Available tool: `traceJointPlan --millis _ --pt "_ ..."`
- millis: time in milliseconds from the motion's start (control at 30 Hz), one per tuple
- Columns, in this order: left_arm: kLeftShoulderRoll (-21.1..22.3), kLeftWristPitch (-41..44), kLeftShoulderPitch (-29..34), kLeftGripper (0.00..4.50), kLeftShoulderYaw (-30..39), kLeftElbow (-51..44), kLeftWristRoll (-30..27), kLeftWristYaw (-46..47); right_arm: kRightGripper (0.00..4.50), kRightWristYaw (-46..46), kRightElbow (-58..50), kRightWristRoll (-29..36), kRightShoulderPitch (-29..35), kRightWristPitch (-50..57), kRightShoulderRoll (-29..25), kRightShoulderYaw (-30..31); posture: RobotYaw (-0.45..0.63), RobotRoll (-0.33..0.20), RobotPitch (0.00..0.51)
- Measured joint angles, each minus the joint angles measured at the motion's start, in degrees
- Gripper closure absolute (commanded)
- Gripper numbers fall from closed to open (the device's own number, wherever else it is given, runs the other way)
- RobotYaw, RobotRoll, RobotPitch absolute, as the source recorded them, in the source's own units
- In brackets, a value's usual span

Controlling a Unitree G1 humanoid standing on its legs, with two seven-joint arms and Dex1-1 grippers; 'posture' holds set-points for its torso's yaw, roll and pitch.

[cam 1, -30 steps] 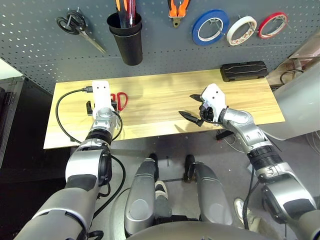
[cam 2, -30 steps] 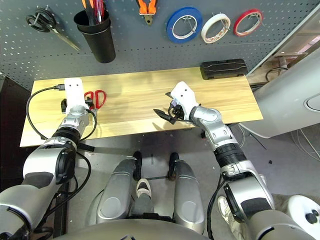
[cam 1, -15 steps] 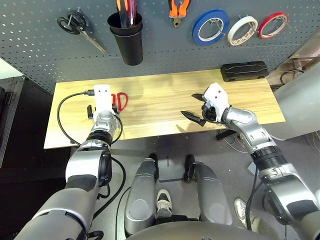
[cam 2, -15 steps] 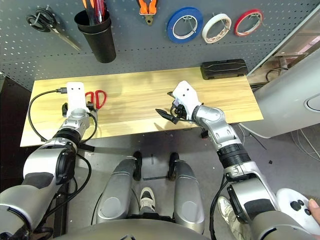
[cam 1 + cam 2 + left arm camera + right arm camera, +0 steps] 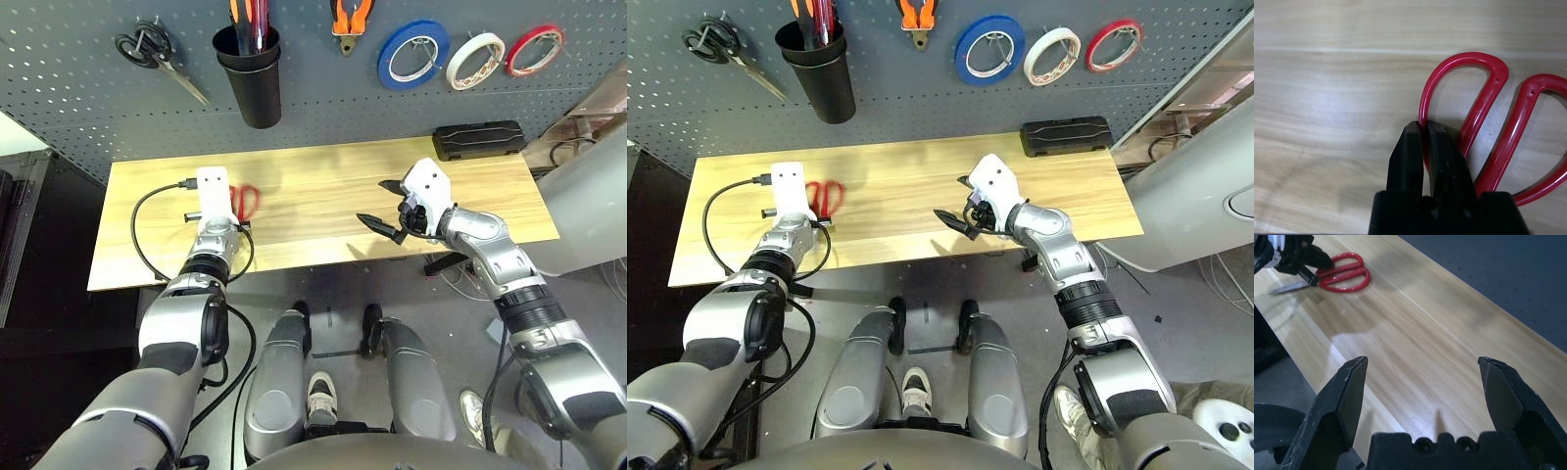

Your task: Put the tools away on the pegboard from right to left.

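Observation:
The red-handled scissors (image 5: pixel 245 201) lie flat on the left part of the wooden table (image 5: pixel 313 186). My left gripper (image 5: pixel 1425 128) is shut on the rim of one red handle loop (image 5: pixel 1464 73). From the right wrist view the scissors (image 5: pixel 1344 278) lie with their blades pointing toward the table's front edge. Over the table's front right, my right gripper (image 5: pixel 380 203) hangs open with nothing between its fingers (image 5: pixel 1349 382). On the pegboard (image 5: pixel 78 98) hang the white tape roll (image 5: pixel 474 59) and the orange-handled pliers (image 5: pixel 350 20). The screwdriver (image 5: pixel 245 12) stands in the black cup (image 5: pixel 250 78).
A blue tape roll (image 5: pixel 411 54) and a red tape roll (image 5: pixel 534 49) hang beside the white one. Black-handled scissors (image 5: pixel 152 54) hang at the pegboard's far left. A black case (image 5: pixel 477 137) lies at the table's back right. A black cable (image 5: pixel 147 225) loops by my left wrist.
My left gripper has gone from open to shut on the scissors' handle loop, having shifted slightly toward the scissors. The right arm has barely moved.

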Motion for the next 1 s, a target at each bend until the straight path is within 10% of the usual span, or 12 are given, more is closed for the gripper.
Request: traceJointPlan --millis 467,1000 --pt "-10.9 4.4 15.7 4.47 2.9 -29.1 -7.3 0.0 0.00 6.4 -0.2 4.4 -1.2 -4.0 0.1 -1.9 0.20 0.000 0.258" --pt "-12.5 4.5 26.0 4.47 7.0 -63.9 -12.1 1.8 0.00 13.3 -2.7 10.6 -2.3 -5.1 -0.1 -3.9 0.30 0.000 0.218"
